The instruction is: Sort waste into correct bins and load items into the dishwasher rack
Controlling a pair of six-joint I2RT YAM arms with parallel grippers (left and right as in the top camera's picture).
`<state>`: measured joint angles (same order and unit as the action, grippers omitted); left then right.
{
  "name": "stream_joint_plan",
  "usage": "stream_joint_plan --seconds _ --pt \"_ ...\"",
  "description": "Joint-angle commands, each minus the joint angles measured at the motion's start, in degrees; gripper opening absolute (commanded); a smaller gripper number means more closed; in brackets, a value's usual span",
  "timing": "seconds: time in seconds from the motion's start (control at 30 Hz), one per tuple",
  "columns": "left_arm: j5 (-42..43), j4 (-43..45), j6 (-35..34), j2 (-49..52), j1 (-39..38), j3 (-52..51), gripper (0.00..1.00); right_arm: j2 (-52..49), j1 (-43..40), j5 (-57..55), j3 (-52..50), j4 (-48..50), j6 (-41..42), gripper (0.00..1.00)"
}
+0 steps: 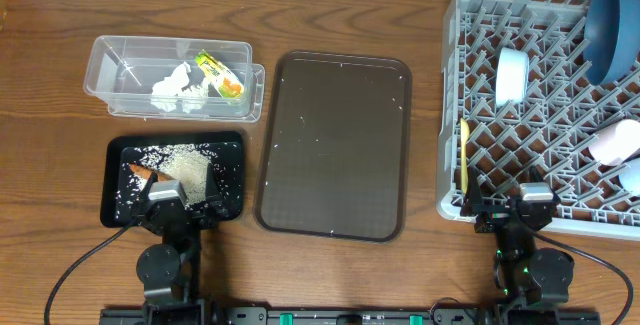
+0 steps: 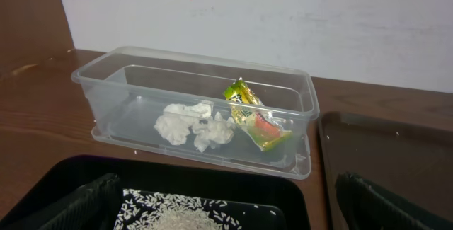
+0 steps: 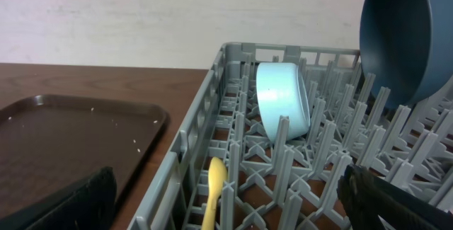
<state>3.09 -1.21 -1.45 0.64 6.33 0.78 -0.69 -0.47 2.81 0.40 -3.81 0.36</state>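
The clear tub point(image 1: 108, 57) point(image 2: 99, 81) holds crumpled white tissue point(image 1: 178, 87) point(image 2: 192, 125) and the yellow-green wrapper point(image 1: 219, 73) point(image 2: 255, 117). The black tray point(image 1: 232, 170) point(image 2: 64, 177) holds loose rice point(image 1: 183, 167) point(image 2: 173, 212) and an orange carrot point(image 1: 141, 171). The grey rack point(image 1: 452, 95) point(image 3: 191, 141) holds the dark-blue plate point(image 1: 612, 27) point(image 3: 403, 35), light-blue cup point(image 1: 512, 75) point(image 3: 283, 99), yellow spoon point(image 1: 465, 160) point(image 3: 212, 191), a pink cup point(image 1: 614, 143) and a white bowl point(image 1: 632, 177). My left gripper point(image 1: 168, 201) point(image 2: 226, 209) is open over the black tray's near edge. My right gripper point(image 1: 528, 205) point(image 3: 226, 202) is open at the rack's front edge.
A large dark brown serving tray point(image 1: 335, 145) point(image 3: 64, 138) with a few rice grains lies between the bins and the rack. The wooden table point(image 1: 50, 115) shows around everything. A white wall stands behind the table in both wrist views.
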Motion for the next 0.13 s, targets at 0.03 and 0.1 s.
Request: stream_joint_plan --seconds 0.03,0.1 --pt "0.7 -2.6 0.0 -0.4 0.0 -0.5 0.98 0.4 0.5 0.2 -0.1 -0.2 -0.8 0.99" --pt "0.7 -2.6 -0.1 -0.4 0.0 -0.5 0.98 0.4 0.5 0.2 -0.1 -0.2 -0.8 0.99"
